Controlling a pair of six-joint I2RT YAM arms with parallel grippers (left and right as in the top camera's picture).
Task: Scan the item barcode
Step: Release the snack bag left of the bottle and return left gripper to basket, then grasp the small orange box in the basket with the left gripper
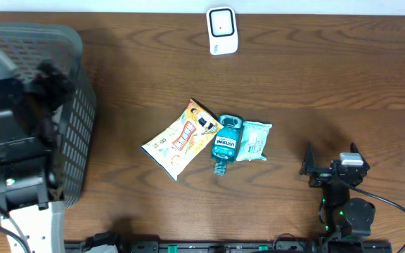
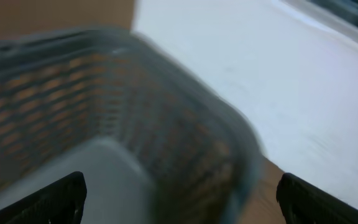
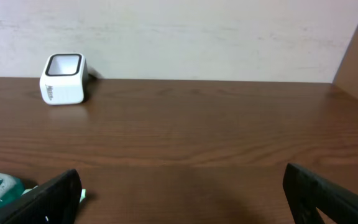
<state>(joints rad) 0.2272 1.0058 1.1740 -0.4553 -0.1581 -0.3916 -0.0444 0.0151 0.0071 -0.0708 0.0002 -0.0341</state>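
Three items crowd the middle of the bench: a snack bag, a mouthwash bottle touching it, and a wipes pack. A grab there could snag two at once, or leave the barcode turned away from the scanner. The left arm hangs over the basket, jaws released wide and empty. The right arm has its jaws spread too, touching nothing.

Overhead looks down; right wrist faces scanner, left seemingly close over basket.

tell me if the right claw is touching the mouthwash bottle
Apart. The overhead view shows a strip of bare table and the pale packet between the right claw and the mouthwash bottle.
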